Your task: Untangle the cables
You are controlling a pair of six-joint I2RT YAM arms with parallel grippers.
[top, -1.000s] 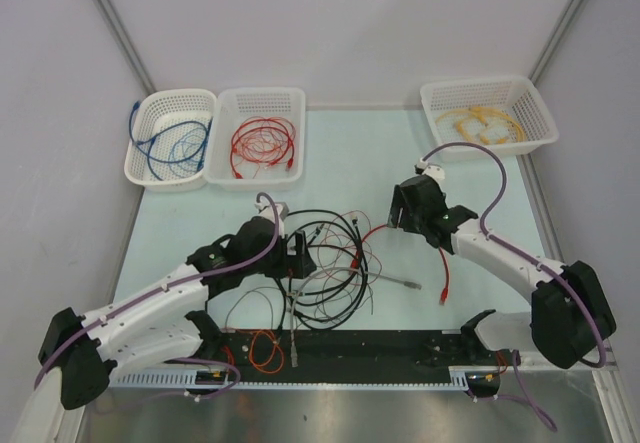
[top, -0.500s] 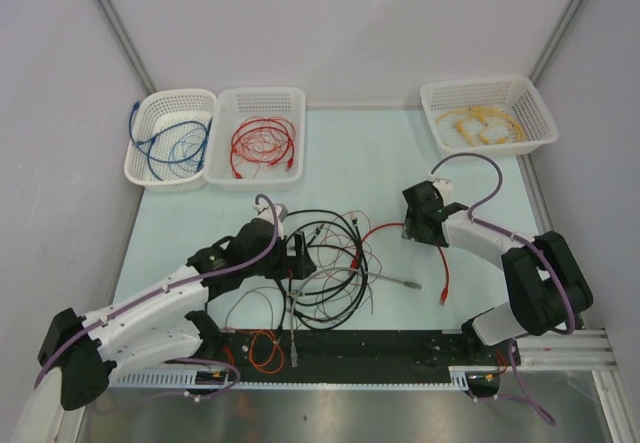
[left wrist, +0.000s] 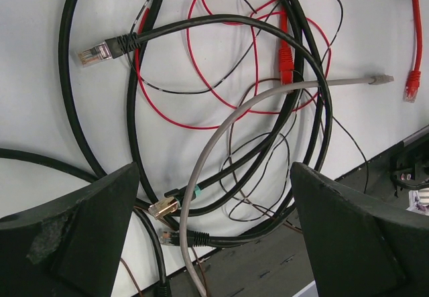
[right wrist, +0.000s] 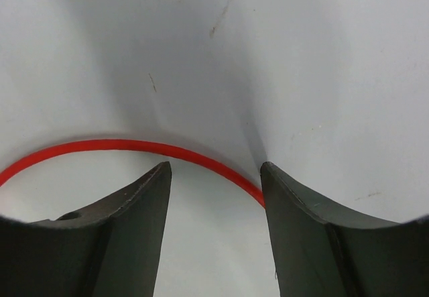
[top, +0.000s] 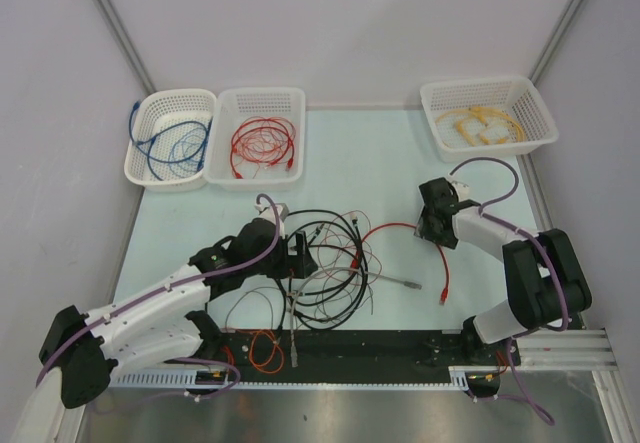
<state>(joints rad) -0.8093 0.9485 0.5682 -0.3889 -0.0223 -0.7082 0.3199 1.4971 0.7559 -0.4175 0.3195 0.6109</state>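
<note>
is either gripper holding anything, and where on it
Nothing is held. The right gripper stands open astride the red cable, not pinching it; the left gripper hangs open above the cable tangle.

We can read no text, label, brand, number or sign in any view: none on the cables [top: 332,263], the baskets [top: 490,149] or the surface [top: 360,158].
</note>
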